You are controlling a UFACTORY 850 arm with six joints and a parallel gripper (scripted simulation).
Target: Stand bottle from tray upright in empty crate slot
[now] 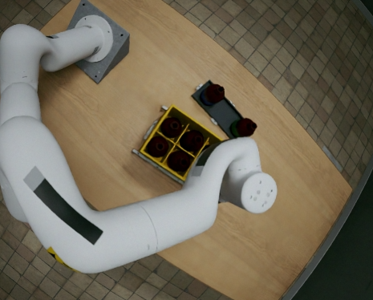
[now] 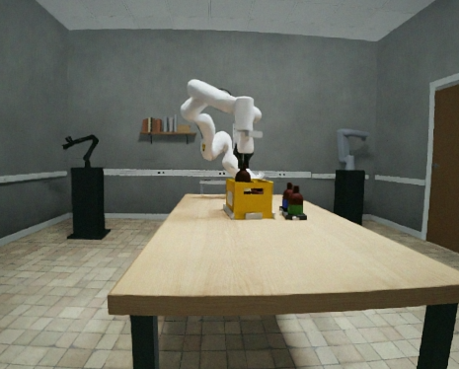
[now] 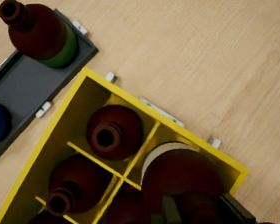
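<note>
The yellow crate (image 1: 178,111) (image 2: 250,201) (image 3: 63,120) stands mid-table with several dark brown bottles upright in its slots, such as one (image 1: 172,126) (image 3: 112,131) near the tray side. My gripper (image 2: 243,167) is over the crate's corner slot, shut on the neck of a brown bottle with a white label (image 2: 242,175) (image 3: 183,175). That bottle is upright, with its lower body between the slot walls and its top above the rim. In the top view the arm hides the gripper and this bottle. How deep the bottle sits is hidden.
The dark grey tray (image 1: 224,113) (image 2: 294,216) (image 3: 27,90) lies just beyond the crate. A green-labelled bottle (image 1: 246,127) (image 2: 295,199) (image 3: 43,32) and a blue-labelled bottle (image 1: 214,92) (image 2: 287,193) stand at its two ends. The robot base (image 1: 100,40) is at the table's far corner.
</note>
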